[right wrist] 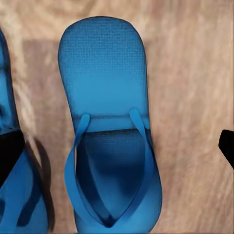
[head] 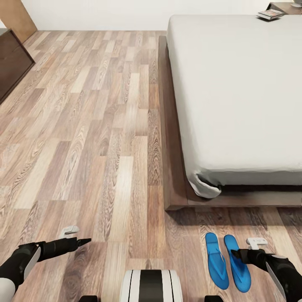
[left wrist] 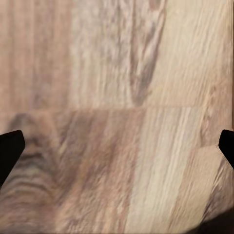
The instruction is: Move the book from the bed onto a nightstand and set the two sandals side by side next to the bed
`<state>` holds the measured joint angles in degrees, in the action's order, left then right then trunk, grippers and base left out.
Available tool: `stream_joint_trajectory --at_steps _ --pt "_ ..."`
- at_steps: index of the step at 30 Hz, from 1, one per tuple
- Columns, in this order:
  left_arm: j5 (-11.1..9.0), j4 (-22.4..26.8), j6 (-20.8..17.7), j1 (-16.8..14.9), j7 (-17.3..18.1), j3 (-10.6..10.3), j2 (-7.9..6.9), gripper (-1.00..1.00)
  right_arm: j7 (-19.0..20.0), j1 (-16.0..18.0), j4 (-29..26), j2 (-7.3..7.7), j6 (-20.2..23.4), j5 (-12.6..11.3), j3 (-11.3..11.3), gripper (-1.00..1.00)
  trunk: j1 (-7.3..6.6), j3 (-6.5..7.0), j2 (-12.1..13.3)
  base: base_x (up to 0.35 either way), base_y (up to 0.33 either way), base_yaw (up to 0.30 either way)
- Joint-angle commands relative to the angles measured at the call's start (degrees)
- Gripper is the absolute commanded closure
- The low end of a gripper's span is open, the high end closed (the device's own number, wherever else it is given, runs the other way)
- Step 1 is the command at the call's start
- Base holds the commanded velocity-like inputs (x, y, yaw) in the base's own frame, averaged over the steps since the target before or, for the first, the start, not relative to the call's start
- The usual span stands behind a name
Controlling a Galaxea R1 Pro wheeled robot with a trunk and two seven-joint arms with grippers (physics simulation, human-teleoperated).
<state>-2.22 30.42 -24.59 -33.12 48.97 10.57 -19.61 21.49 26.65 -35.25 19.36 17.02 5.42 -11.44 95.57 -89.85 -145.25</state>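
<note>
Two bright blue sandals lie side by side on the wood floor just off the foot of the bed (head: 235,84), the left sandal (head: 217,260) close beside the right sandal (head: 238,268). My right gripper (head: 239,253) hovers open over the right sandal (right wrist: 109,131), its fingertips spread wide on either side of it, with the other sandal (right wrist: 14,209) at the frame's edge. My left gripper (head: 82,242) is open above bare floor, and its view (left wrist: 117,151) takes in wood planks. A dark book (head: 270,14) lies at the bed's far corner by the nightstand (head: 287,6); whether it rests on the nightstand I cannot tell.
A long low dark-wood cabinet (head: 12,63) stands at the far left, with a brown door (head: 16,16) behind it. Wood-plank floor (head: 96,126) stretches wide to the left of the bed's dark frame (head: 170,167). My base (head: 151,285) shows at the bottom.
</note>
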Motion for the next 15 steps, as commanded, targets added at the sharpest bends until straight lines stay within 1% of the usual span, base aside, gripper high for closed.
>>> stream_joint_trajectory --at_steps 1,2,3,4,6,7,10,11,13,15 --pt "-0.2 0.0 -0.5 0.0 0.2 0.1 0.01 -1.00 1.4 0.0 -0.1 -0.01 0.3 0.2 -0.4 -1.00 -0.03 0.20 0.0 0.000 0.000 0.000" --pt "-0.2 0.0 -0.5 0.0 0.2 0.1 0.01 -1.00 3.8 0.0 0.1 0.08 0.3 -0.8 -0.5 -1.00 -0.06 0.42 0.0 0.000 0.000 0.000" --pt "-0.2 0.0 -0.5 0.0 0.2 0.1 0.01 -1.00 5.4 0.0 0.2 0.15 0.3 -1.5 -0.5 -1.00 -0.08 0.64 0.0 0.000 0.000 0.000" --pt "-0.2 0.0 -0.5 0.0 0.2 0.0 0.01 -1.00 9.4 0.0 0.4 0.48 0.3 -3.2 -0.6 -1.00 -0.11 0.86 0.0 0.000 0.000 0.000" --pt "-0.2 0.0 -0.5 0.0 0.2 0.0 0.01 -1.00 14.2 0.0 0.7 1.16 0.3 -5.1 -0.6 -1.00 -0.16 1.30 0.1 0.000 0.000 0.000" --pt "-0.2 0.0 -0.5 0.0 0.2 0.0 0.01 -1.00 19.1 0.0 1.2 2.16 0.3 -6.8 -0.6 -1.00 -0.19 1.53 0.1 0.000 0.000 0.000" --pt "-0.2 -0.1 -0.5 0.0 0.2 0.0 0.04 -1.00 25.0 -0.1 3.0 4.11 0.2 -8.6 -0.7 -1.00 -0.26 2.19 0.1 0.000 0.000 0.000" --pt "-0.2 -0.1 -0.5 0.0 0.2 0.0 0.06 -1.00 27.8 -0.1 5.2 5.58 0.0 -9.4 -0.7 -1.00 -0.29 2.41 0.1 0.000 0.000 0.000" --pt "-0.2 -0.2 -0.5 0.1 0.2 0.0 0.13 -1.00 29.9 -0.1 7.9 6.89 -0.1 -10.1 -0.7 -1.00 -0.34 2.85 0.2 0.000 0.000 0.000" --pt "-0.2 -0.2 -0.5 0.2 0.1 0.0 0.21 -1.00 31.5 -0.1 10.8 7.87 -0.3 -10.8 -0.7 -1.00 -0.39 3.30 0.2 0.000 0.000 0.000"
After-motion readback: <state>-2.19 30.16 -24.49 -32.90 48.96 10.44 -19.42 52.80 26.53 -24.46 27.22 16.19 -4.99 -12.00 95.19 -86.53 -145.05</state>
